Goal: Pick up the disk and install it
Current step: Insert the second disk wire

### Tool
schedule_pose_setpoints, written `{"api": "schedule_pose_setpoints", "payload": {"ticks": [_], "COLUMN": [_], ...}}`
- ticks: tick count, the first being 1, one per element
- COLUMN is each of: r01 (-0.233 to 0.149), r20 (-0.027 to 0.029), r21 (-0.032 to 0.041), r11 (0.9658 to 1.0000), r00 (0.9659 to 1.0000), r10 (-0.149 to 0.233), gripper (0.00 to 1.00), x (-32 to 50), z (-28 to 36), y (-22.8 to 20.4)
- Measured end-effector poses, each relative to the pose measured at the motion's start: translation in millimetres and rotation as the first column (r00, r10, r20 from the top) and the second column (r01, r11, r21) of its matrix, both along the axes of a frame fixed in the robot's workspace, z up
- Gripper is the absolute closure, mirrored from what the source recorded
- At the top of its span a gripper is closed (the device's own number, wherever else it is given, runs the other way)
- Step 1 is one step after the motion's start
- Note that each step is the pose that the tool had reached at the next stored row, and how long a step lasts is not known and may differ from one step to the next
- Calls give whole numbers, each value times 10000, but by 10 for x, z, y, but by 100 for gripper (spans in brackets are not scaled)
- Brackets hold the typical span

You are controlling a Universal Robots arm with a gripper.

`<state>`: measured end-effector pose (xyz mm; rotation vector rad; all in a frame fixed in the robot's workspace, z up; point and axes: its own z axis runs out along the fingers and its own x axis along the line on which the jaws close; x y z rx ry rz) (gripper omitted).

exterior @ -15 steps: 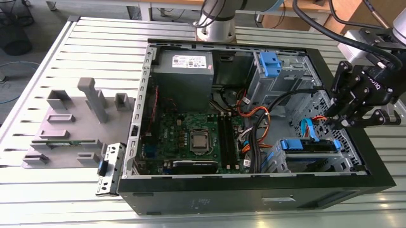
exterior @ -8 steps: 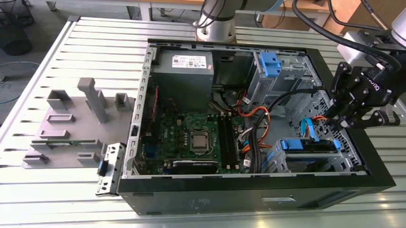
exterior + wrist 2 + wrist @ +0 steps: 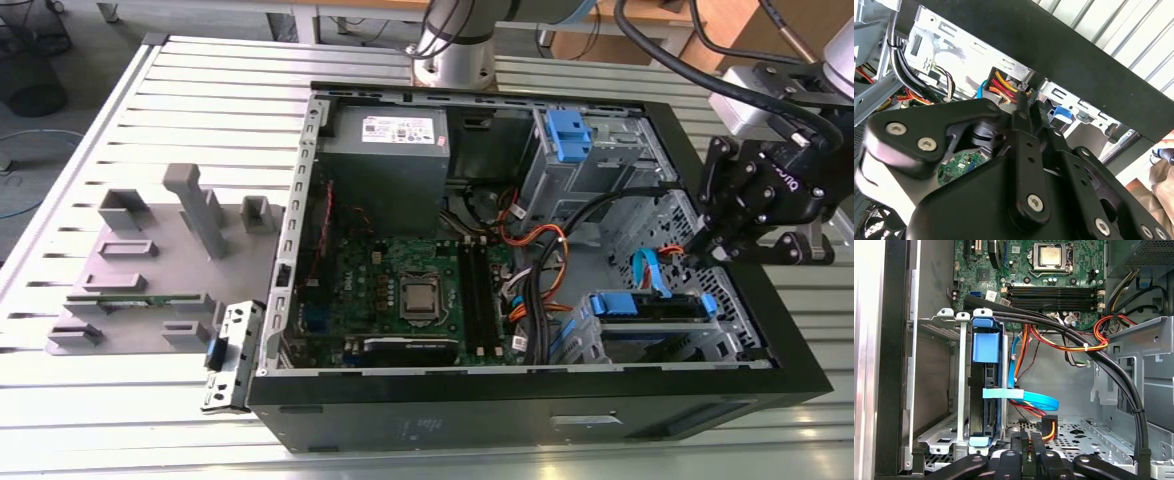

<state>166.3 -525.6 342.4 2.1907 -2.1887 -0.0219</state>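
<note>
The disk (image 3: 647, 306) sits on edge in the lower metal drive cage of the open computer case (image 3: 534, 395), at the exterior view's right. Blue plastic rails frame it. In the first wrist view the disk (image 3: 988, 405) shows as a dark edge between the cage walls, with a blue tab on top and a light blue data cable (image 3: 1034, 399) running from it. My gripper (image 3: 707, 252) hangs inside the case just beside the cage. Its fingers (image 3: 1021, 442) stand close together but not shut, with their tips by the red, yellow and orange power wires (image 3: 1050, 427).
The motherboard (image 3: 414, 280) covers the left part of the case floor and the grey power supply (image 3: 387, 145) sits at the back. A second blue-tabbed bay (image 3: 567, 135) is at the back right. Thick black cables (image 3: 1104, 360) cross close to the gripper. A grey fixture (image 3: 147, 260) stands on the slatted table.
</note>
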Motion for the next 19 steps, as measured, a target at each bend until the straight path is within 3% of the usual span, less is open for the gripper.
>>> {"api": "schedule_pose_setpoints", "payload": {"ticks": [2,10,15,19], "r01": [0,0,-1,0], "r20": [0,0,22,74], "r21": [-4,-14,-14,-13], "r11": [10000,10000,10000,10000], "r00": [10000,10000,10000,10000], "r10": [0,0,1,0], "gripper": [83,84,84,84], "x": [0,-5,-75,-150], "z": [0,0,0,0], "y": [0,1,0,-11]}}
